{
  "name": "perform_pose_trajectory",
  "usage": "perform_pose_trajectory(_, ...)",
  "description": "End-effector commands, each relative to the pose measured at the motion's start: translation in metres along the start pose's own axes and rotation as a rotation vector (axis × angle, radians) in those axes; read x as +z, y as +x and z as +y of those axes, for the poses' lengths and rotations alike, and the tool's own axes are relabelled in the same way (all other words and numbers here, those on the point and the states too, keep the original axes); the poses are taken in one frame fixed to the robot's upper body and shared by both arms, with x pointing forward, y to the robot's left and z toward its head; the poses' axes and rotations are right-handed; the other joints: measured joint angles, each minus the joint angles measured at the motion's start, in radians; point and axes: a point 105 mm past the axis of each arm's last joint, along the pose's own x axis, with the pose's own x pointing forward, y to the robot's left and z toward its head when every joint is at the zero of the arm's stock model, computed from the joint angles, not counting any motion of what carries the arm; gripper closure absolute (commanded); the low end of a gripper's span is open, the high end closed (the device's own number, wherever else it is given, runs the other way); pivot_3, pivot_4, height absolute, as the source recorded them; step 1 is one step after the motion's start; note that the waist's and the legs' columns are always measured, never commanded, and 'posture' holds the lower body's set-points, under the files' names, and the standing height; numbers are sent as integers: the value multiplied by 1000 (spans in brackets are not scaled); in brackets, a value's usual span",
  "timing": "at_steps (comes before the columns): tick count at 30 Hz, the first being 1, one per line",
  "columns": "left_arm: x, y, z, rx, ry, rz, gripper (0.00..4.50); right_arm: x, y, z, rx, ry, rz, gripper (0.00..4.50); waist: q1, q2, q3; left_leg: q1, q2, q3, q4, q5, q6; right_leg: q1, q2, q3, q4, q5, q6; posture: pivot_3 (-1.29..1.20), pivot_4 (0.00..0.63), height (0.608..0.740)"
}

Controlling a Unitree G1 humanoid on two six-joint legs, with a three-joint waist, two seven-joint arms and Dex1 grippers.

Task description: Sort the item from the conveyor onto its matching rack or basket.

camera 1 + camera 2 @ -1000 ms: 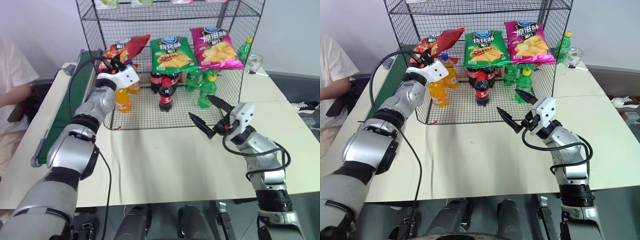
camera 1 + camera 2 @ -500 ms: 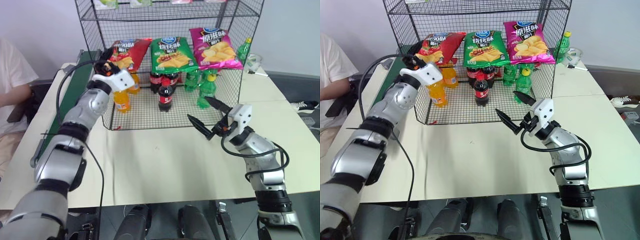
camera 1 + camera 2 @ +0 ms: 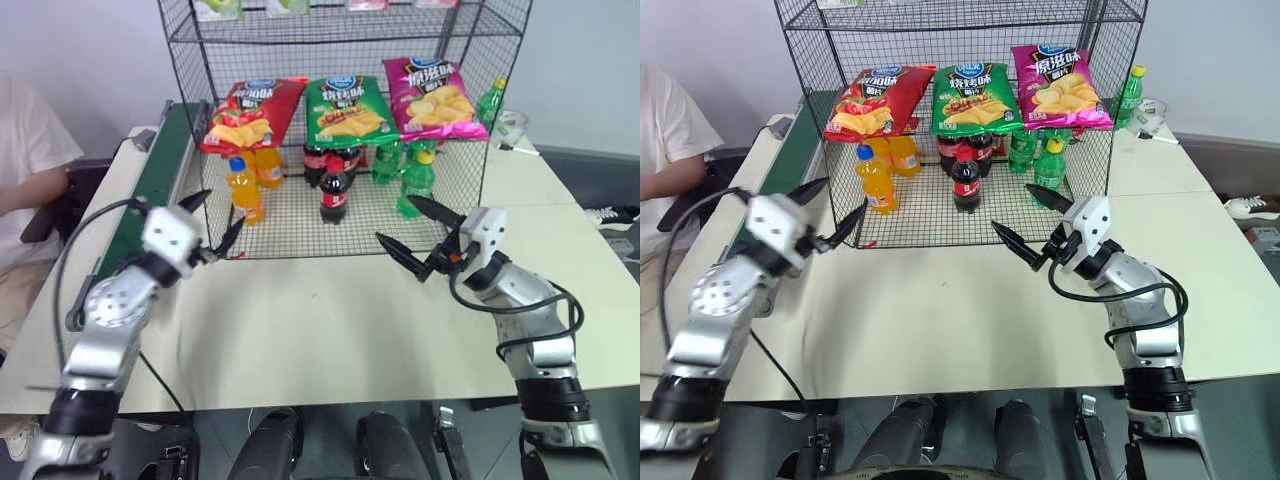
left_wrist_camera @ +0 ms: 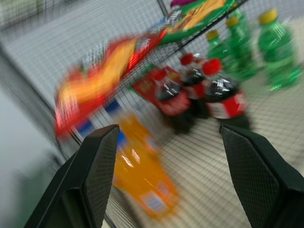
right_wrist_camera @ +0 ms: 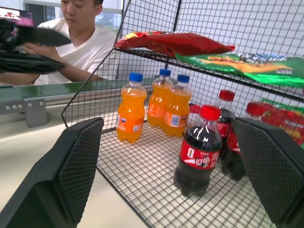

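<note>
1. Left gripper (image 3: 212,232): fingers spread wide, nothing between them, hanging above the table (image 3: 330,320) just outside the rack's front left corner.
2. Right gripper (image 3: 413,235): fingers also spread and empty, just in front of the rack's front edge on its right half, pointing toward the bottles.
3. Red chip bag (image 3: 248,112) lies on the rack's (image 3: 470,60) sloped middle shelf, far left slot, beside the green bag (image 3: 350,108); the magenta bag (image 3: 432,96) is at the right end of that row. Neither gripper touches it.
4. Below that shelf, on the rack floor: orange bottles (image 3: 243,188) under the red bag, cola bottles (image 3: 335,186) in the middle, green bottles (image 3: 414,180) to the right.
5. Conveyor (image 3: 150,200) runs along the rack's left side; no item visible on the stretch in view.
6. A person in a white shirt (image 3: 35,170) sits beyond the conveyor, on the side away from the rack.
7. Judgement: placement looks done, arm clear of the rack.
8. Risks: the bag's lower edge overhangs the tilted shelf, so its glossy surface could let it slide off onto the orange bottles; a left finger could snag the wire grid at the corner if the arm swings close; a bump to the rack could tip the bottles.
</note>
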Motion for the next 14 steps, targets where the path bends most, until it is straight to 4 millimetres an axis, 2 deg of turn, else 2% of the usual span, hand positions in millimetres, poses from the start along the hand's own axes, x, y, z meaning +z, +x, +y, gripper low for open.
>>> perform_pose_trajectory(1,-1,-28,22,-5,-196,91,972,13,-25,-9,58,7,35,0,0,0,0,0,0,0,0,0,0,0,0,0,0,0,0,0,150,740)
perform_pose_trajectory(4,-25,-55,30,3,-245,220,972,13,-43,-10,93,14,100,0,0,0,0,0,0,0,0,0,1,0,-1,0,-1,0,0,0,150,740)
perform_pose_trajectory(6,-37,-70,39,26,-217,287,972,14,-55,-14,96,15,137,0,0,0,0,0,0,1,0,0,1,1,-1,0,-1,-1,-1,0,150,740)
perform_pose_trajectory(11,-39,-93,53,45,-180,316,972,14,-86,-22,76,11,223,0,4,0,0,-1,0,1,0,-1,1,0,-3,0,-2,-3,-4,0,150,740)
perform_pose_trajectory(14,-55,-114,62,69,-137,383,972,8,-103,-26,49,6,277,0,4,0,0,-1,0,1,-1,-2,2,2,-3,0,-6,-3,-5,0,150,740)
